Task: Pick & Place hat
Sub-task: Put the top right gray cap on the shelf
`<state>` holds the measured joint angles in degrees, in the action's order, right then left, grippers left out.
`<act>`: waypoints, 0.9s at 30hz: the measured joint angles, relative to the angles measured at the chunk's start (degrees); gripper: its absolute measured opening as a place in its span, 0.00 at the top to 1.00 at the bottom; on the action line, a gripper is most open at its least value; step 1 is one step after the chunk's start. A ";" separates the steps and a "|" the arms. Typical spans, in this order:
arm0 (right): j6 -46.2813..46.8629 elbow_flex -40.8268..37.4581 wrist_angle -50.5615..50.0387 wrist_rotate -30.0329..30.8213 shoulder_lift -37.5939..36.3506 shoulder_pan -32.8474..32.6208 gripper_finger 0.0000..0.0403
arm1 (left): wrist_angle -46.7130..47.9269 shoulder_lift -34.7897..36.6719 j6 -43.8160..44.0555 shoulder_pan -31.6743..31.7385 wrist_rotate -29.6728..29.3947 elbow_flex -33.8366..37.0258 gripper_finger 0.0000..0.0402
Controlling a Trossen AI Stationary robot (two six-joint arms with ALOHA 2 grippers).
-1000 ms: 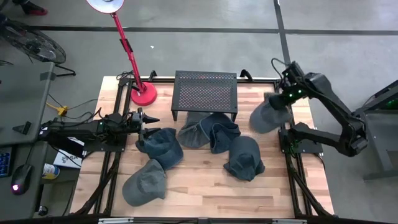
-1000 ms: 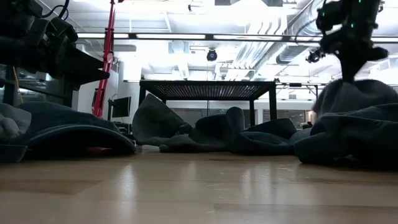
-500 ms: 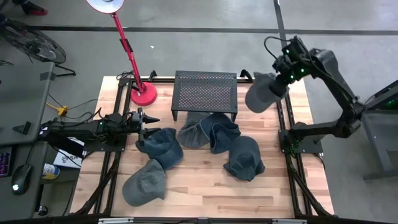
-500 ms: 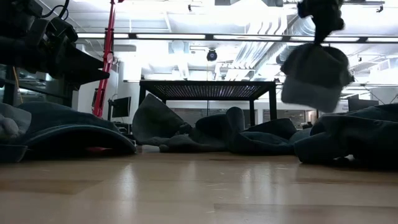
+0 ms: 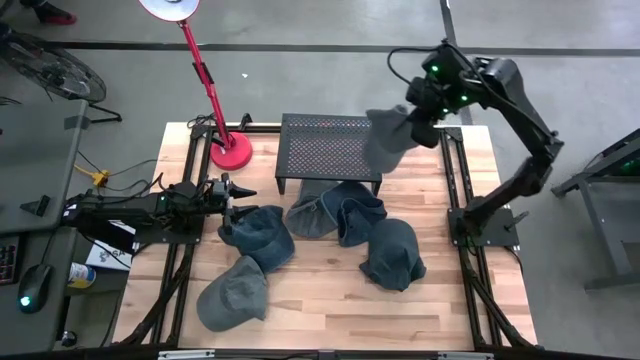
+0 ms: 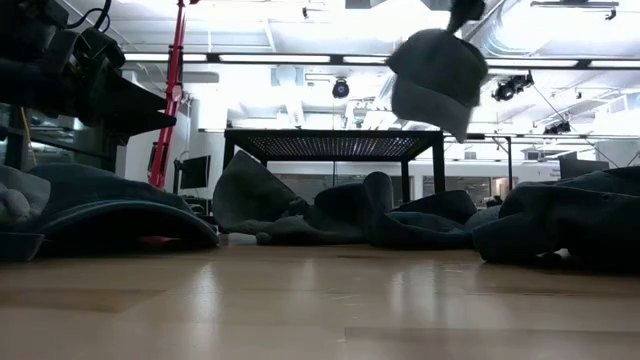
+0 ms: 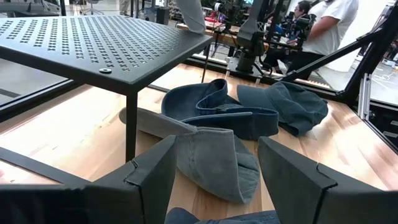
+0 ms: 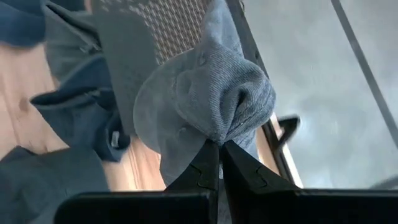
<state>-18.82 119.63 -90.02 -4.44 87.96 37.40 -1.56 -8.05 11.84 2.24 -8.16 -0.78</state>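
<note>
Pinched between the closed fingers (image 8: 219, 163) of the right gripper (image 5: 420, 100) is a fold of the grey hat (image 5: 388, 137), which is hung below the fingertips, clear of the table (image 5: 320, 300). Seen from above, the hat is placed over the right edge of the black rack (image 5: 330, 145); in the low view it (image 6: 436, 77) is seen in the air above the rack's top (image 6: 335, 140), a height that the overhead picture does not give. The bunched cloth at the fingertips is shown most clearly in the right wrist view (image 8: 205, 99). The left gripper (image 5: 240, 195) is held low at the table's left side, fingers (image 7: 155, 171) spread apart and empty, just beside a blue hat (image 5: 258, 235). Three blue hats and a grey one are seen on the table: one by the left gripper, a pair partly under the rack (image 5: 335, 212), one to the right (image 5: 392, 252). Another grey one (image 5: 232, 292) is seen nearer the front. A red lamp (image 5: 228, 148) is stood at the far left corner.
</note>
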 joint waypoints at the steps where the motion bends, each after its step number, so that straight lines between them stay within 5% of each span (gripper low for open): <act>1: -0.46 1.47 -0.02 -0.63 1.14 -0.59 1.00 | 0.00 -0.02 0.02 -0.02 0.00 0.00 0.45; 18: -3.73 12.73 2.85 -4.27 16.35 -4.21 1.00 | 0.02 -0.02 0.00 -0.02 0.02 0.00 0.45; 27: 6.00 12.70 10.02 -4.10 19.80 -4.47 1.00 | 0.01 -0.02 0.01 -0.01 0.01 0.00 0.45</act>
<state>-12.82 132.33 -80.00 -8.54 107.77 32.93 -1.55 -8.08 11.84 2.23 -8.16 -0.78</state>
